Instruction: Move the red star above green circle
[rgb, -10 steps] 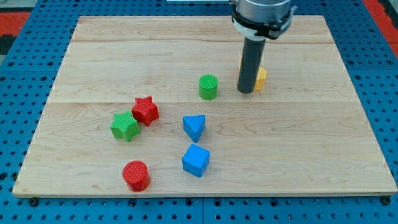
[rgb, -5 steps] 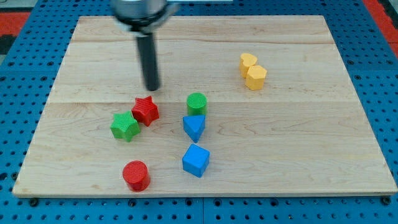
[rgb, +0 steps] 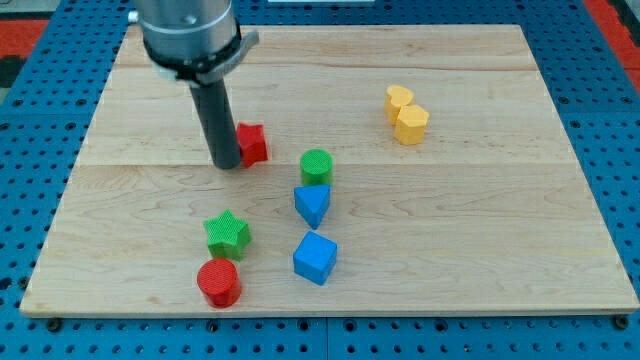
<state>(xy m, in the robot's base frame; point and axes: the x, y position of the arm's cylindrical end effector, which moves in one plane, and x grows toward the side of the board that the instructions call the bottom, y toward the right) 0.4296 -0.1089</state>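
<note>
The red star (rgb: 251, 143) lies on the wooden board, partly hidden behind my rod. My tip (rgb: 226, 164) touches the star's left side. The green circle (rgb: 316, 166) stands to the right of the star and slightly lower in the view, with a gap between them. The star is up and to the left of the circle.
A blue triangle (rgb: 312, 204) sits just below the green circle, a blue cube (rgb: 315, 257) below that. A green star (rgb: 227, 235) and a red cylinder (rgb: 218, 282) lie at lower left. Two yellow blocks (rgb: 406, 113) sit at upper right.
My tip moved left and down. The red star shifted up and right toward the green circle. The green star slid down next to the red cylinder.
</note>
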